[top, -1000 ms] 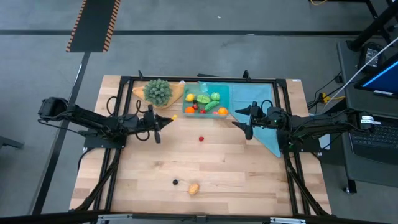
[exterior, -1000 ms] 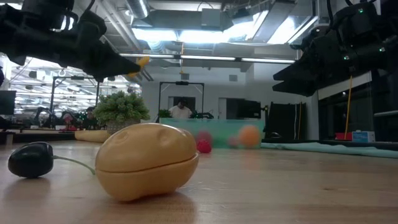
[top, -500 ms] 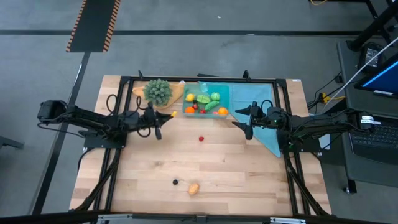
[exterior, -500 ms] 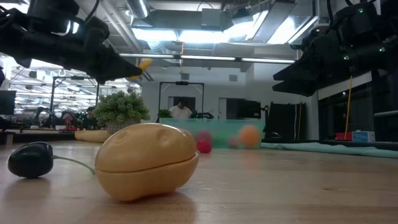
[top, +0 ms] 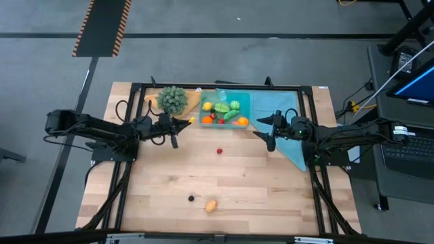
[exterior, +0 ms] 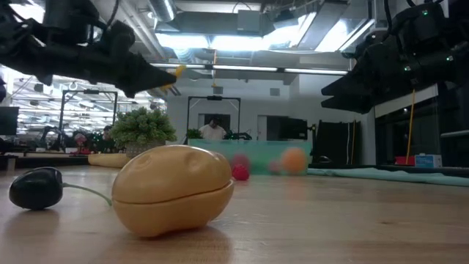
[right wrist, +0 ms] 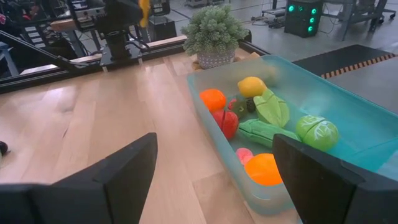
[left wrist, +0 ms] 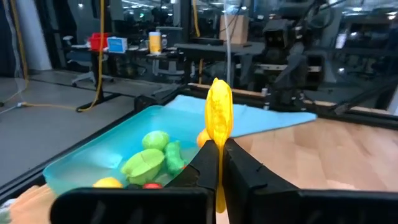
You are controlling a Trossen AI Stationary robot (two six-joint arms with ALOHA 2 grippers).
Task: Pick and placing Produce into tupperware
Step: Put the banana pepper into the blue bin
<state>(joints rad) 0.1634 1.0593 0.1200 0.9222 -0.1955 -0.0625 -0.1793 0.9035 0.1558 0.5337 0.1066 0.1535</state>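
The teal-tinted tupperware (top: 225, 108) sits at the table's far edge with several toy fruits and vegetables inside, plain in the right wrist view (right wrist: 267, 118). My left gripper (top: 186, 123) hovers just left of it, shut on a thin yellow toy piece (left wrist: 219, 115). My right gripper (top: 264, 134) waits open to the container's right, above the table. Loose on the wood lie a red fruit (top: 219, 151), a dark fruit with a stem (exterior: 37, 188) and a tan potato (exterior: 174, 189). My left gripper pinches the yellow piece by its lower end (left wrist: 219, 149) between its two fingers. The fingers reach level from the table's left. The piece is lifted clear of the table (exterior: 174, 73) and sticks out past the fingertips toward the container.
A bushy green plant (top: 172, 99) on a tan cloth stands just beyond my left gripper. A teal cloth (top: 290, 135) lies under my right arm. A black frame rims the table. Open wood spreads across the middle and near half.
My left gripper has carried the yellow piece toward the table's right and far edge, closing on the tupperware's left side, and risen slightly. It has stayed shut on the piece. The right arm has kept still.
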